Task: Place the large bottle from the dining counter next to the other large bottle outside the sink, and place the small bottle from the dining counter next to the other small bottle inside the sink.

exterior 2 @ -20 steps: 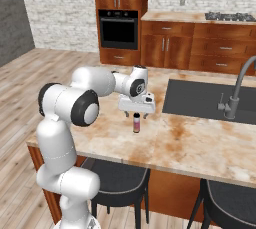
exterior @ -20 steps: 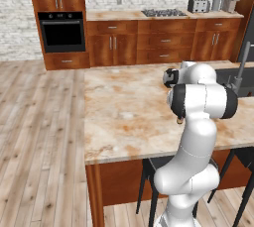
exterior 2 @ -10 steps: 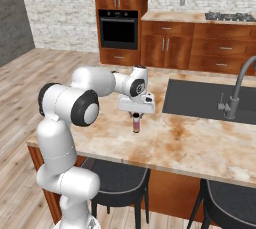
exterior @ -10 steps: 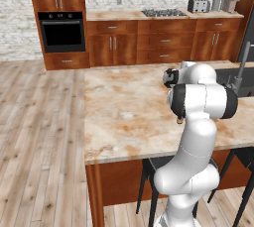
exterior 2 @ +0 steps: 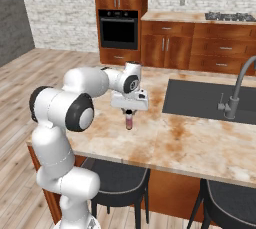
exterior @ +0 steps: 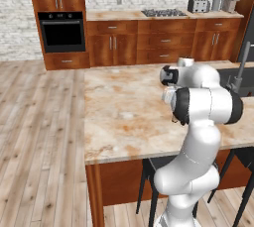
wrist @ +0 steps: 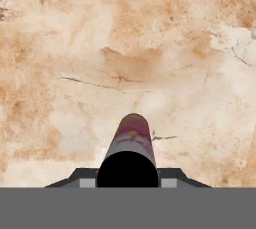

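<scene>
The small bottle [exterior 2: 129,122], pale pink with a dark cap, is held upright just above the marbled dining counter [exterior 2: 185,140], left of the sink [exterior 2: 200,100]. My gripper [exterior 2: 129,117] points straight down over it and is shut on its upper part. In the hand view I look down the small bottle [wrist: 129,140], its black cap between my gripper's [wrist: 128,179] dark fingertips [wrist: 82,177]. In the left base view my own arm hides the bottle. The large bottle, the other large bottle and the other small bottle are out of view.
The curved grey faucet [exterior 2: 234,90] rises at the sink's near edge. Dark stools [exterior 2: 117,183] stand under the counter's front. Wooden cabinets, an oven [exterior 2: 118,28] and a stovetop [exterior: 162,12] line the far wall. Bare marbled counter [exterior: 124,117] stretches left of the arm.
The fingers have closed on the small bottle. Arm and bottle have moved slightly.
</scene>
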